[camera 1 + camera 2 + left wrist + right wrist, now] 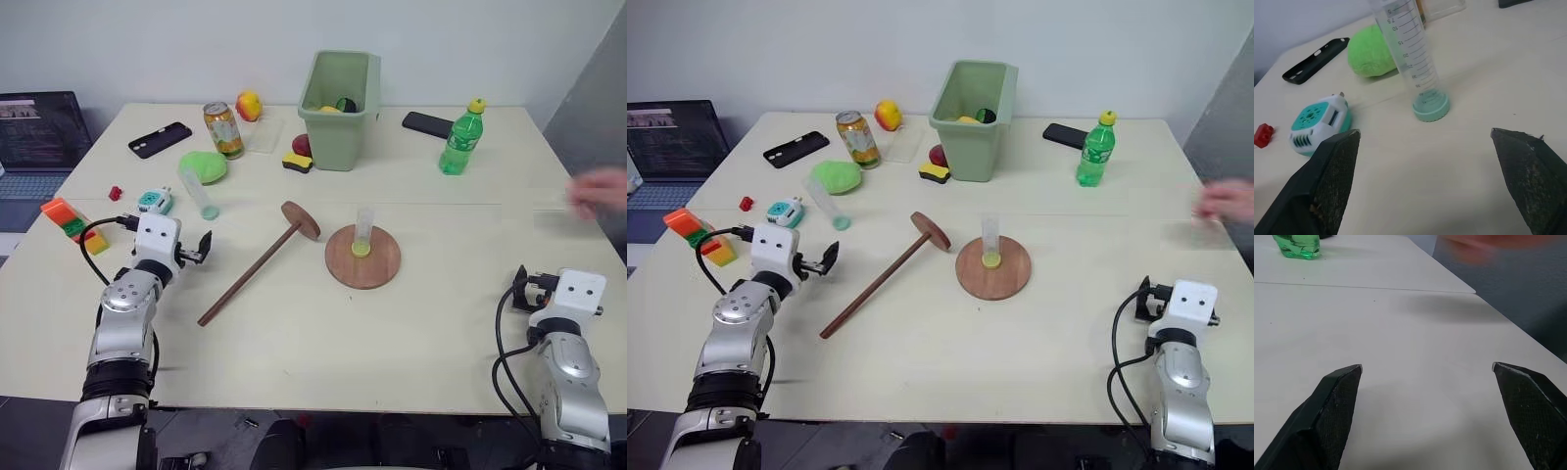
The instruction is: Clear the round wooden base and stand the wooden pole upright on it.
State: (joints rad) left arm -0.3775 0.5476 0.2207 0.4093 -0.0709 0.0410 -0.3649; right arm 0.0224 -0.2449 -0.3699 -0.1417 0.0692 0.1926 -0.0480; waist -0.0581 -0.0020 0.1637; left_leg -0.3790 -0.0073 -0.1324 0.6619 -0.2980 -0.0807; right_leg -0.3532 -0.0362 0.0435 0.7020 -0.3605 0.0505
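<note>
The round wooden base lies flat at the table's middle, and a clear tube with a yellow-green end stands upright at its centre. To its left the wooden pole lies on the table, its disc end near the base and its thin end toward me. My left gripper is open and empty, hovering left of the pole's thin end and facing a tube standing on its teal cap. Over bare table near the right edge, my right gripper is open and empty.
A green bin, green bottle, can, two phones and a green soft lump stand at the back. A teal device and orange block lie near my left arm. A person's hand is at the right edge.
</note>
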